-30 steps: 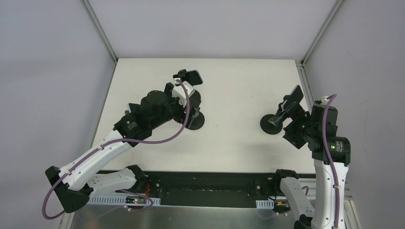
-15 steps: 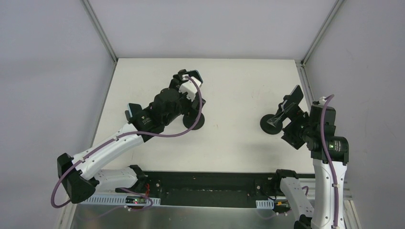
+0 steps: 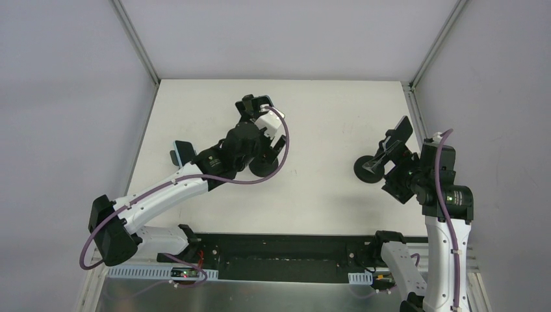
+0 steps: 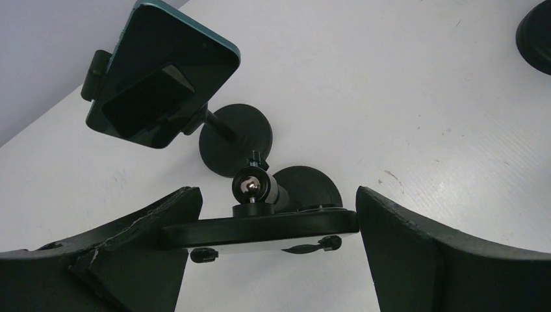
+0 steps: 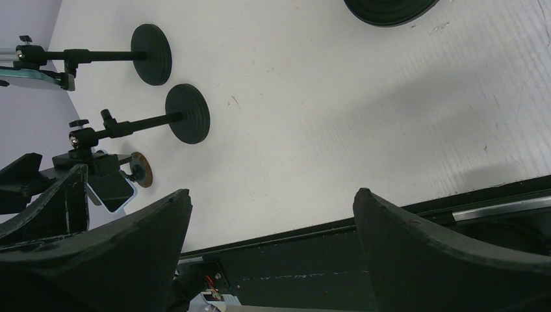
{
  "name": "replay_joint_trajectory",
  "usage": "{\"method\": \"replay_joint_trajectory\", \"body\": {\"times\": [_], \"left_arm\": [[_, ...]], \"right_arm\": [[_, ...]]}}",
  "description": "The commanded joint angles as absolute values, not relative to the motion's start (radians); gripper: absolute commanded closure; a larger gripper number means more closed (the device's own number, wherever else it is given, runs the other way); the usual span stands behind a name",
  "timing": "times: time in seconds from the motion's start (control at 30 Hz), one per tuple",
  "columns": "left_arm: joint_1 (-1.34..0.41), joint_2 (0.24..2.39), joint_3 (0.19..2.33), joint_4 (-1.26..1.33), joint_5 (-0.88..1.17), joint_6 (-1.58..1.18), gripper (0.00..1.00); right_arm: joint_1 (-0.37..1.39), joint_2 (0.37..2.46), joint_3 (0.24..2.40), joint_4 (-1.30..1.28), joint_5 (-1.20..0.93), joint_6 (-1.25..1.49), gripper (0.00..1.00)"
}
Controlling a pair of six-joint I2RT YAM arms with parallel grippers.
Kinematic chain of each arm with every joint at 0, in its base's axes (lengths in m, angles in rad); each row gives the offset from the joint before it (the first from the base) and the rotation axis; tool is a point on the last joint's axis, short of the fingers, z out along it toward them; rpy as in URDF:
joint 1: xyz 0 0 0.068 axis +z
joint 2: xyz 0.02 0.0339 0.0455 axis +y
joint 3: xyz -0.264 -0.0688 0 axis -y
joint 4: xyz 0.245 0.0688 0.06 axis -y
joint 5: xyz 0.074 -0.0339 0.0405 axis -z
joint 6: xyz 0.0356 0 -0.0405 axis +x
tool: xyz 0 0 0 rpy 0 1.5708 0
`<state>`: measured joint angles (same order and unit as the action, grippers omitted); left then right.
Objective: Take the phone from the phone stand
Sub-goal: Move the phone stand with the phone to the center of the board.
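Note:
A dark phone (image 3: 263,102) sits clamped on a black phone stand (image 3: 263,166) at mid-table. In the left wrist view the phone (image 4: 260,227) shows edge-on, in front of the stand's ball joint (image 4: 252,185). My left gripper (image 4: 276,192) is open, with one finger at each end of the phone. It is at the phone in the top view (image 3: 255,112). The right wrist view shows the same phone (image 5: 110,185) and stand base (image 5: 188,121). My right gripper (image 5: 271,195) is open and empty at the right side of the table (image 3: 393,182).
A second stand (image 4: 235,138) holds a teal-edged phone (image 4: 162,78), which lies left of my left arm in the top view (image 3: 184,151). A third stand (image 3: 366,170) with a phone (image 3: 403,129) is beside my right gripper. Grey walls enclose the table.
My left arm has stretched forward and its gripper has come up to the phone, with the fingers now on either side of it. The right arm has barely moved.

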<state>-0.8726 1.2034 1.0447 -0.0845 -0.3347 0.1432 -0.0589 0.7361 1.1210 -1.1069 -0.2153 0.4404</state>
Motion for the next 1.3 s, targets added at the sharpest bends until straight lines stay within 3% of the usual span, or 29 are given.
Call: {"method": "replay_joint_trajectory", "body": {"times": [0.0, 0.17, 0.3, 0.67, 1.0, 1.27], "left_arm": [[-0.889, 1.224, 1.088, -0.035, -0.427, 0.151, 0.11], [-0.89, 1.235, 1.088, -0.035, -0.456, 0.146, 0.2], [-0.891, 1.228, 1.083, -0.034, -0.451, 0.146, 0.35], [-0.891, 1.188, 1.066, -0.039, -0.355, 0.092, 1.0], [-0.892, 1.152, 1.093, -0.09, 0.069, 0.015, 1.0], [-0.958, 1.103, 1.061, -0.094, 0.14, 0.011, 1.0]], "right_arm": [[-0.054, 0.736, 1.117, -1.091, -0.218, 0.439, 0.01], [-0.054, 0.74, 1.117, -1.092, -0.214, 0.436, 0.01], [-0.054, 0.743, 1.118, -1.092, -0.213, 0.435, 0.01], [-0.054, 0.728, 1.103, -1.092, -0.19, 0.444, 0.01], [-0.054, 0.727, 1.098, -1.062, -0.217, 0.465, 0.01], [-0.054, 0.717, 1.068, -1.059, -0.217, 0.464, 0.01]]}}
